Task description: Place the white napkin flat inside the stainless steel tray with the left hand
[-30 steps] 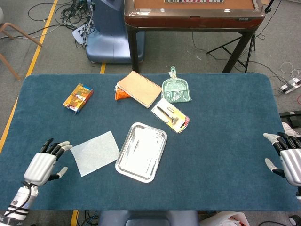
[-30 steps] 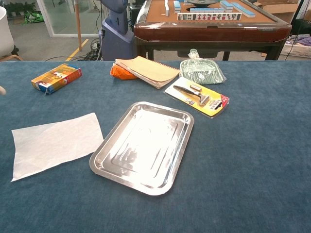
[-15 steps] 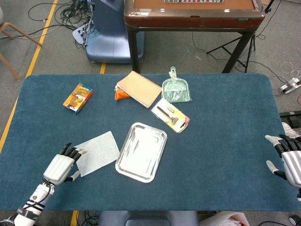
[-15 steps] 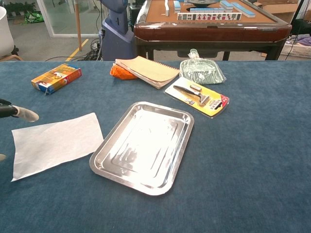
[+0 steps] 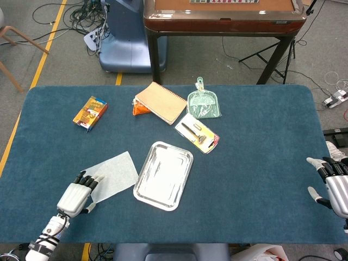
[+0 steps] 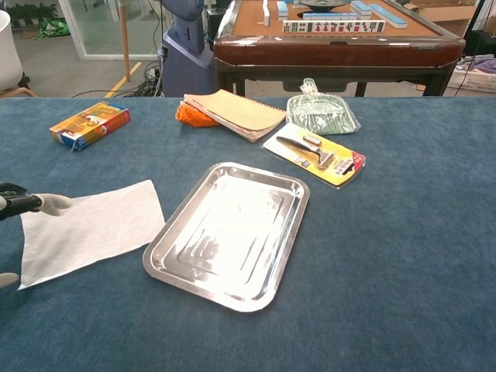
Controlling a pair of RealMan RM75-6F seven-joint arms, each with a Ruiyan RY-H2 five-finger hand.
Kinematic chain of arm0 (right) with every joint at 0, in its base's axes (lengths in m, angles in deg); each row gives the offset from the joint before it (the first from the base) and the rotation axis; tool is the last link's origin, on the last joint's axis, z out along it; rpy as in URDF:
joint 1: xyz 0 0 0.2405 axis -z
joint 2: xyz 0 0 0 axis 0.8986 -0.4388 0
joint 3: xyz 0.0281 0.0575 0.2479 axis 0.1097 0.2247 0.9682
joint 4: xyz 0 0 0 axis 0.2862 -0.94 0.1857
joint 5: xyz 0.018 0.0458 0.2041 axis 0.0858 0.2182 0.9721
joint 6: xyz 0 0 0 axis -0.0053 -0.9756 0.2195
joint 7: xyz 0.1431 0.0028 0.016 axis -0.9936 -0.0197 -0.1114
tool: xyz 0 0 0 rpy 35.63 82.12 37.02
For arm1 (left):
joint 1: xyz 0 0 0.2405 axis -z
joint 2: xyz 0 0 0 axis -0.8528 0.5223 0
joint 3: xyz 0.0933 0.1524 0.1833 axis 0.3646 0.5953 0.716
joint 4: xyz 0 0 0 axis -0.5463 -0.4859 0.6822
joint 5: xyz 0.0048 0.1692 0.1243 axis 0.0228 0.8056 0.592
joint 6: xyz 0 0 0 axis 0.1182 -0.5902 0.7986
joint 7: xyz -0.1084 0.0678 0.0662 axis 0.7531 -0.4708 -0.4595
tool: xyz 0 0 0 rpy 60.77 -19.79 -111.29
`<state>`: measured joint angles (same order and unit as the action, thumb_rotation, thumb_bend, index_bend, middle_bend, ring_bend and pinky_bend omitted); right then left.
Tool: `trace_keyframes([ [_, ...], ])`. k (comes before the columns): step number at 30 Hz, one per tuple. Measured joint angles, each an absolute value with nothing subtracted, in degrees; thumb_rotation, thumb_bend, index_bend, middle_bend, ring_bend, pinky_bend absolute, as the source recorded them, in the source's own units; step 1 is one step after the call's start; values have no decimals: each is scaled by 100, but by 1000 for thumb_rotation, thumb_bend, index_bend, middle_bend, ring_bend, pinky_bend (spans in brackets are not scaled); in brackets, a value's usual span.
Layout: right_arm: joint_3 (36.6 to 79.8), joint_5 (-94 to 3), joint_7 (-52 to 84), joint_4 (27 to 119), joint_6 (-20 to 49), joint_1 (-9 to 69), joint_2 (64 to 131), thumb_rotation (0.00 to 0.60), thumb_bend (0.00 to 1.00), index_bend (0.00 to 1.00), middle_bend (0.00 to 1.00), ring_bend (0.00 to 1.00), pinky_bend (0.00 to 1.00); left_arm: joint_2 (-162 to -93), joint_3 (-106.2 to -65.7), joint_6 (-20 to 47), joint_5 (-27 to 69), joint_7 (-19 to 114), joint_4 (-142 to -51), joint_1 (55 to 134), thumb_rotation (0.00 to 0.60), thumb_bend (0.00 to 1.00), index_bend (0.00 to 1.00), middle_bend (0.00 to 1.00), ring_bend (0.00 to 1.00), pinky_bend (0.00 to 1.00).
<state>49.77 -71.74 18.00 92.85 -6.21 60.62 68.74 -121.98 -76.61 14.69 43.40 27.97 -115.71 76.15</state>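
The white napkin (image 5: 113, 175) (image 6: 89, 230) lies flat on the blue table, just left of the stainless steel tray (image 5: 164, 175) (image 6: 230, 234), which holds nothing. My left hand (image 5: 77, 194) hovers over the napkin's near-left corner with its fingers stretched out toward the sheet; only some fingers and the thumb tip show at the left edge of the chest view. I cannot tell whether it touches the napkin. My right hand (image 5: 334, 185) is held above the table's right edge, fingers spread and holding nothing.
At the back of the table (image 5: 255, 163) lie an orange snack box (image 5: 90, 112), a tan spiral notebook (image 5: 161, 101) over an orange packet, a green dustpan in plastic (image 5: 204, 104) and a carded tool (image 5: 197, 133). A wooden table (image 5: 223, 13) stands beyond.
My left hand has moved right and down from the table's left edge onto the napkin's near-left corner. The right hand has barely shifted. Napkin and tray are unmoved.
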Motion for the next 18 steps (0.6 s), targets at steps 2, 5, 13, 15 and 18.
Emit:
trace_keyframes([
  [2,4972,-7185,1789,9275,-627,6066,6876,600,277,210,252,140,221,-12249,-7648,1434,4299,2752,-11551,7627,600,237,92,148,150,31],
  [5,4968,-7188,1769,9259,-630,6069,6883,600,277,211,252,140,221,-12334,-7624,1392,4255,2681,-11524,7643,600,237,92,147,150,31],
  [13,4963,-7204,1726,9225,-656,6082,6888,600,276,211,252,140,221,-12601,-7648,1340,4147,2633,-11236,7705,600,237,98,147,150,31],
  [15,4961,-7196,1715,9218,-662,6092,6886,600,277,211,253,140,221,-12647,-7663,1366,4133,2634,-11157,7710,600,237,101,147,150,31],
  [18,4956,-7188,1701,9206,-663,6101,6885,600,276,210,253,140,221,-12711,-7674,1418,4122,2663,-11042,7704,600,237,103,147,150,31],
])
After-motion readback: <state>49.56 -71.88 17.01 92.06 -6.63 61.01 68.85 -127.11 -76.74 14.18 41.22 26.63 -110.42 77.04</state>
